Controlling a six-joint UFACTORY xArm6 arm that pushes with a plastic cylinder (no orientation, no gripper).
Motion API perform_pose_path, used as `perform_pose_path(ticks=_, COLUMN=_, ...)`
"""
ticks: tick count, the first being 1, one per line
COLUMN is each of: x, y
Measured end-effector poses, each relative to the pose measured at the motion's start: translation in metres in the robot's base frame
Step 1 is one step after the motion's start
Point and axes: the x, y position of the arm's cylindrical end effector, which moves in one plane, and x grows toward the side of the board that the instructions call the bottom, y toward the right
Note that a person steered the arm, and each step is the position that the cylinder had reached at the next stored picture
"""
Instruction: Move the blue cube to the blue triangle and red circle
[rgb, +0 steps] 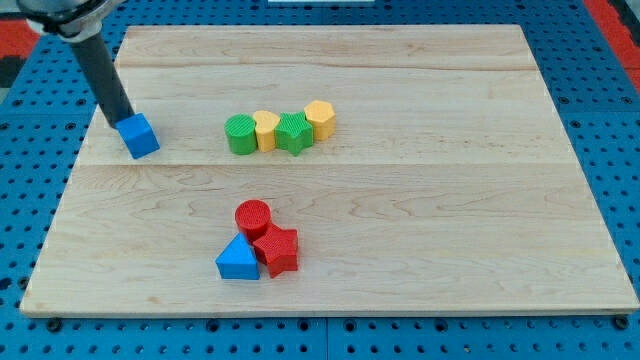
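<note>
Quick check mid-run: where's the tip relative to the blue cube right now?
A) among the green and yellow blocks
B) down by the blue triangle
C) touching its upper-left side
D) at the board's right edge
C: my tip sits against the blue cube on its upper-left side, far from the blue triangle and red circle.

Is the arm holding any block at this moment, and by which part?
Nothing is held. My tip only rests against the upper left side of the blue cube, which sits on the board.

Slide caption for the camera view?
My tip touches the blue cube, far from the blue triangle and red circle.
</note>
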Motion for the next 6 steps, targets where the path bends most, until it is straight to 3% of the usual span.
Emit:
perform_pose_path(ticks=2, x=0.059, y=0.057)
perform_pose_path(ticks=4, x=0.043, y=0.076)
perform_pose_path(ticks=6, x=0.12, y=0.133)
